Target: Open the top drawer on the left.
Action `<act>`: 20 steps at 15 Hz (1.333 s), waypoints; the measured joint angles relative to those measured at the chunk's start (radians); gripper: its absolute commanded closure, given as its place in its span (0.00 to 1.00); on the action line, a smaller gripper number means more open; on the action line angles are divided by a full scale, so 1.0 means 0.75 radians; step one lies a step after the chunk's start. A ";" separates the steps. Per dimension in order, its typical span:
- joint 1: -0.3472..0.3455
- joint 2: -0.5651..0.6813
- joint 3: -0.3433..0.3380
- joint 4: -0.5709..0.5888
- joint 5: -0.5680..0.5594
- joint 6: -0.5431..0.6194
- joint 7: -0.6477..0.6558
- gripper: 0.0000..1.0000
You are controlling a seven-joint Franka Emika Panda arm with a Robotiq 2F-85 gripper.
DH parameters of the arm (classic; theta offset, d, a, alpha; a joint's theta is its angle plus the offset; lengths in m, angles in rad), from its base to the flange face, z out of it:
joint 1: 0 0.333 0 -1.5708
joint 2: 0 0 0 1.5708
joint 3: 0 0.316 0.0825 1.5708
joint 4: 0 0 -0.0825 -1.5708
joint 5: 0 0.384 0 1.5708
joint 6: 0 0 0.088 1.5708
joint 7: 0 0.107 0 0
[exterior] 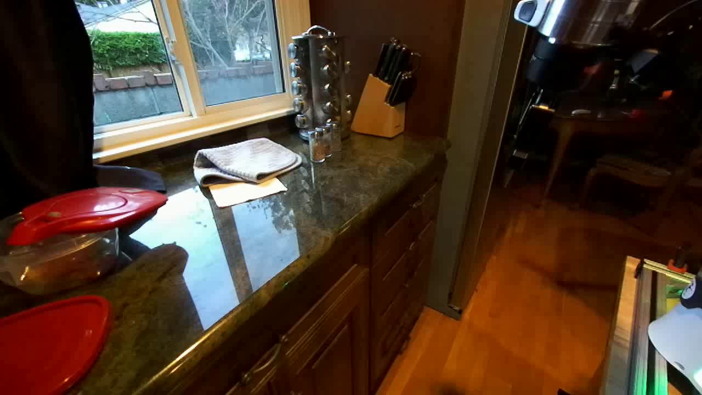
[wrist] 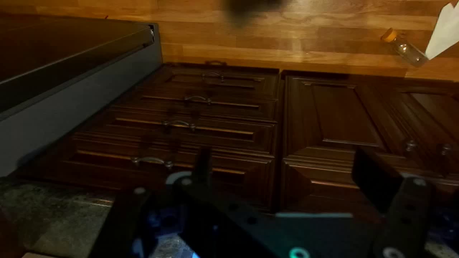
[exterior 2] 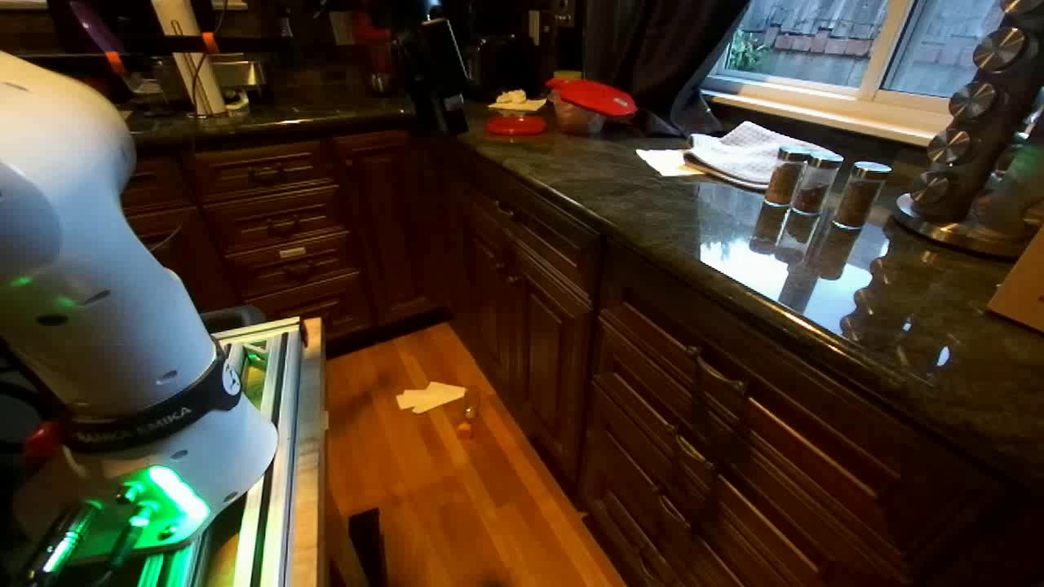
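The gripper (wrist: 285, 168) stands wide — a broad gap between its two sides. In the wrist view, where the floor (wrist: 215, 36) lies at the top, one finger (wrist: 202, 168) shows against the top drawer (wrist: 118, 168) of a stack (wrist: 222, 111) of four, near its handle (wrist: 152, 160); the opposite finger (wrist: 374, 179) shows against the drawer (wrist: 322, 197) above the doors (wrist: 344, 114). Whether either touches I cannot tell.

Facing the window (exterior: 241, 60), the stack is at right, next to a grey panel (exterior: 458, 192); the drawer above the doors is to the left of it. Farther left, under the far counter (exterior 2: 326, 110), another stack (exterior 2: 281, 236) has its own top drawer (exterior 2: 263, 169) — which of the three the task means I cannot tell. All look closed.

The white arm (exterior 2: 73, 269) stands on a wood-edged table (exterior 2: 308, 448), a green light (exterior 2: 175, 493) glowing low on it. Along the near counter (exterior: 351, 192), left to right: a red lid (exterior: 52, 340) lying flat, a clear tub (exterior: 60, 260) with a second red lid (exterior: 90, 206) tilted on it, a folded towel (exterior: 249, 159) partly over a sheet of paper (exterior: 249, 192), three upright spice jars (exterior 2: 860, 196), a spice rack (exterior: 318, 88) and a knife block (exterior: 378, 107). A dark curtain (exterior 2: 652, 57) hangs left of the window. On the floor a jar (wrist: 408, 52) with an orange cap (wrist: 389, 35) lies on its side, just beside some white scraps (wrist: 444, 34).
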State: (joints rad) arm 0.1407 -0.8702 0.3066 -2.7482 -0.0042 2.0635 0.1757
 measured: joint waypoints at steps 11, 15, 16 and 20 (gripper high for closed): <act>0.000 0.000 0.000 0.000 0.000 0.000 0.000 0.00; 0.000 0.000 0.000 0.000 0.000 0.000 0.000 0.00; 0.000 0.000 0.000 0.000 0.000 0.000 0.000 0.00; 0.011 0.012 -0.013 0.001 -0.002 -0.005 -0.046 0.00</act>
State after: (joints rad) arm 0.1486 -0.8609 0.2972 -2.7476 -0.0059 2.0595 0.1415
